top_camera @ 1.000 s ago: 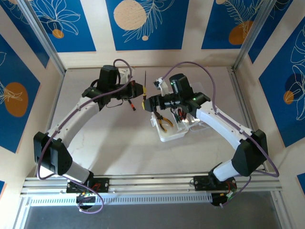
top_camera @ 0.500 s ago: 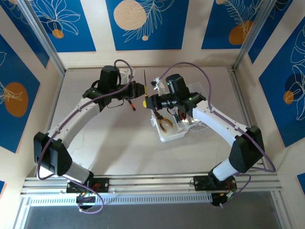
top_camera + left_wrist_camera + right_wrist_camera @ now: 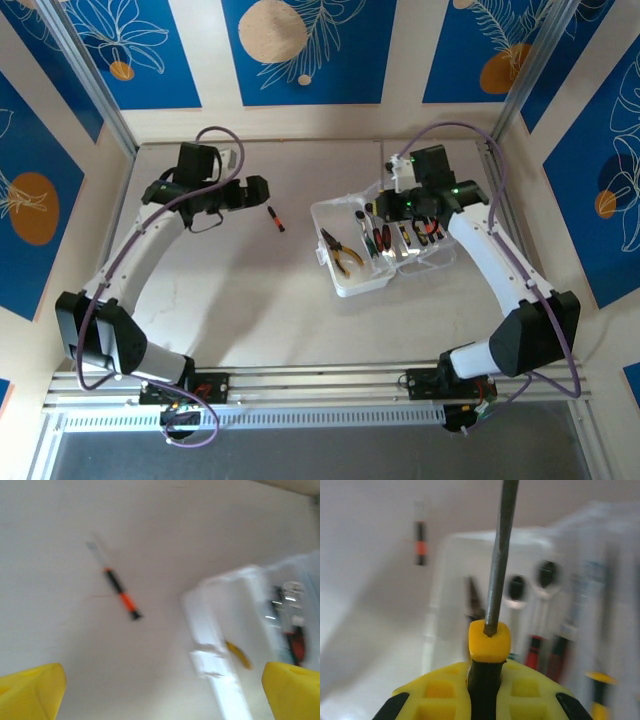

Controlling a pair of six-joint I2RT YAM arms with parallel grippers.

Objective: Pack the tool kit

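Item: tool case, clear plastic, hinged, lying open on the desk right of centre, between the two arms and closer to the right one. Contents, near half: one pair of pliers with yellow handles, lying diagonally. Contents, far half: a row of small screwdrivers with red and black handles, side by side; the exact count cannot be told. Item: loose screwdriver, black and red handle, flat on the bare desk left of the case and well apart from it, touched by nothing. Item: left pincer, fingers spread wide and holding nothing, hovering over the desk beyond and left of the loose screwdriver. Item: right pincer, clamped on the black handle of a yellow-collared screwdriver, its metal shaft pointing away from the wrist, above the far half of the case. View notes: the overhead camera gives the layout of case, arms and loose tool; the right wrist camera alone makes the grip and the yellow collar plain; the left wrist camera, blurred, shows the two yellow fingertips standing apart, with the case corner and a yellow pliers handle at right.
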